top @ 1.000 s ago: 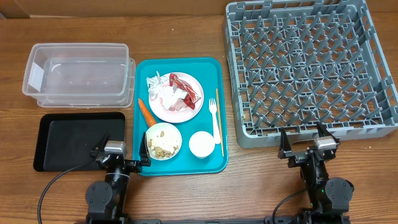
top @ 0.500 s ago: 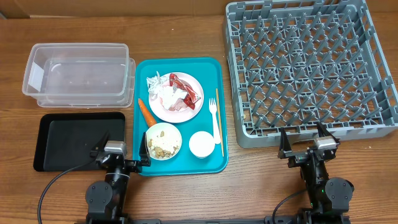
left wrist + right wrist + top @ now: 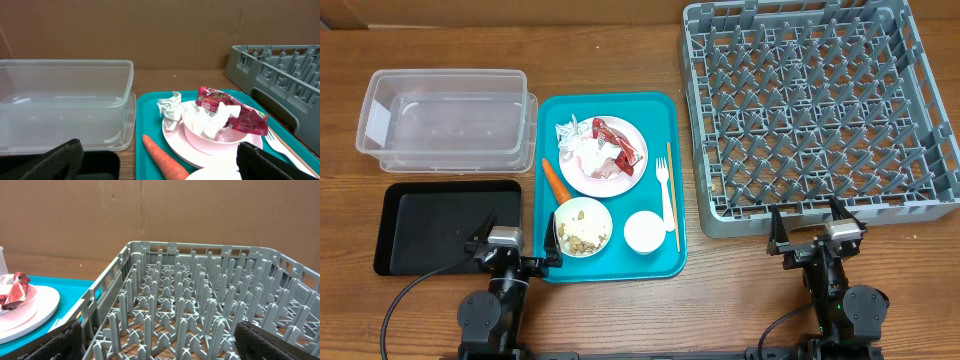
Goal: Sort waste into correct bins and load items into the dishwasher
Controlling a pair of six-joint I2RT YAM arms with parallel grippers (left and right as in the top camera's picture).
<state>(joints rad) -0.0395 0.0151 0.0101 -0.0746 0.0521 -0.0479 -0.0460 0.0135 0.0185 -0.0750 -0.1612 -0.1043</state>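
On the teal tray, a pink plate (image 3: 582, 181) carries a small bowl (image 3: 200, 137) with white napkins (image 3: 585, 150) and a red wrapper (image 3: 618, 143). An orange carrot (image 3: 555, 178) lies left of the plate. A bowl of beige food scraps (image 3: 583, 227), a white cup (image 3: 644, 232), a white fork (image 3: 666, 195) and a wooden stick (image 3: 673, 195) lie nearer me. The clear tub (image 3: 445, 120) and black tray (image 3: 430, 228) are at the left, the grey dish rack (image 3: 820, 105) at the right. My left gripper (image 3: 518, 237) and right gripper (image 3: 808, 228) are open and empty.
The teal serving tray (image 3: 660, 110) lies between the bins and the rack. A brown cardboard wall (image 3: 160, 30) stands behind the table. My left gripper hangs at the teal tray's front left corner, my right gripper at the rack's front edge.
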